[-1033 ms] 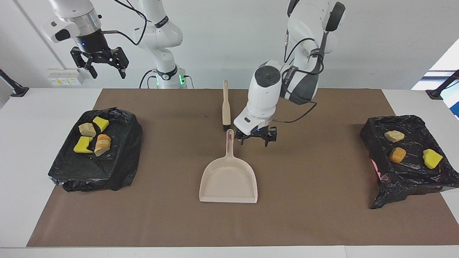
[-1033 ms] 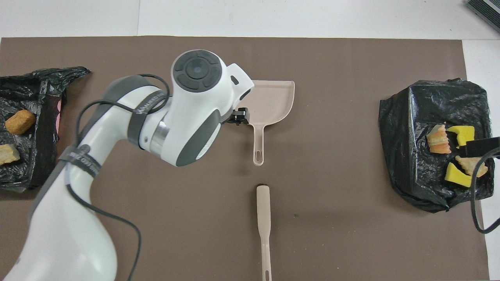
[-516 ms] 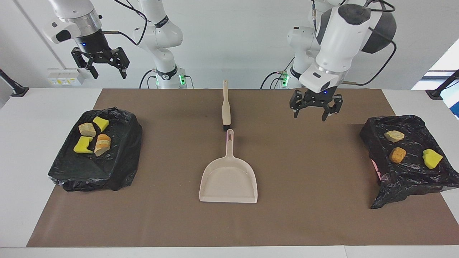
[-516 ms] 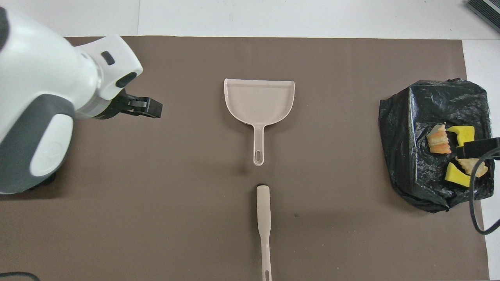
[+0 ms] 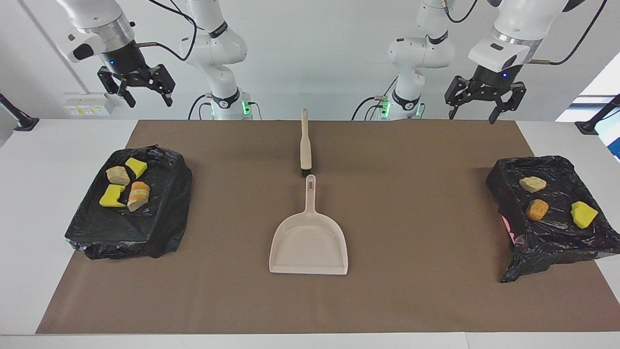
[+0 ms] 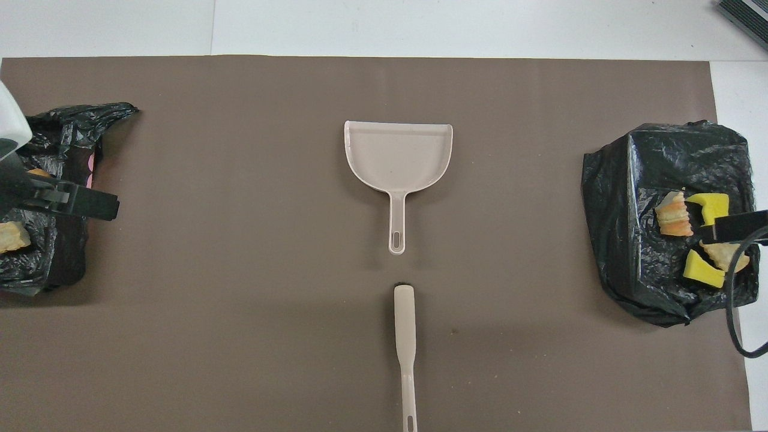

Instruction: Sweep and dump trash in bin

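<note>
The left gripper [image 5: 485, 103] hung with its fingers spread wide and nothing between them, raised high over the left arm's end of the table. The right gripper [image 5: 137, 90] likewise had its fingers wide apart and empty, held high over the right arm's end.

Under the left gripper sat a black bag-lined bin [image 5: 562, 242]. On its liner lay three pieces of the trash [image 5: 536, 209]: a pale tan lump nearest the robots, an orange-brown lump beside it and farther from them, and a yellow foam piece toward the table's edge. In the overhead view part of this bin was covered by the left gripper's body.

At the right arm's end a second black bag-lined bin [image 5: 160, 228] held four more pieces: two yellow foam chunks, a tan lump and a tan-orange lump, clustered close together on the part of the liner nearer the robots.

Midway between the bins, the beige dustpan [image 5: 309, 245] lay flat on the brown mat [image 5: 416, 291], its handle pointing toward the robots. The beige brush [image 5: 305, 143] lay in line with that handle, nearer the robots, its bristle end just short of the handle tip and not touching it.
</note>
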Robot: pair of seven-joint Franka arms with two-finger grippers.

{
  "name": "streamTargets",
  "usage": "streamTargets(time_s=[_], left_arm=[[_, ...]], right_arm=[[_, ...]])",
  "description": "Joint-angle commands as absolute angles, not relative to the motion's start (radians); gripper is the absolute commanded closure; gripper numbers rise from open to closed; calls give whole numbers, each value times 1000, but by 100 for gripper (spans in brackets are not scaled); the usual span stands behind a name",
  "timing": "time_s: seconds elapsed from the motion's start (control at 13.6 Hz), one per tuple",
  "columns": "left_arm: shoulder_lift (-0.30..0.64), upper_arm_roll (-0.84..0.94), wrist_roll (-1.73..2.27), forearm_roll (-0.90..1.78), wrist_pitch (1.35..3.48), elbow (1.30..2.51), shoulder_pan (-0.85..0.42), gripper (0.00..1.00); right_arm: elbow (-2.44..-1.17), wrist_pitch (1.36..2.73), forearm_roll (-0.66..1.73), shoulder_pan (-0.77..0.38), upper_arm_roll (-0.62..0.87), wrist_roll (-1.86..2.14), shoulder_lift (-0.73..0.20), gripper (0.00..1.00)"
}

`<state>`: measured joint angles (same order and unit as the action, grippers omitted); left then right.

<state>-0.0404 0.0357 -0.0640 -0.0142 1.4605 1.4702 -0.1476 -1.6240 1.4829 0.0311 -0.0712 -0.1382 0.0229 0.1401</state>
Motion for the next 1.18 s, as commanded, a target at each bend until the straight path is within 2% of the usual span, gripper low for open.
streamTargets(time_s=[0.0, 1.11], left_arm=[[-29, 37, -103, 2, 1407, 1436, -127, 0], [-43, 28, -130, 2, 1410, 1453, -64, 0]], right_arm=[[-1612, 1471, -7, -57, -133, 57, 137, 0], [-1614, 1471, -11, -57, -133, 58, 137, 0]])
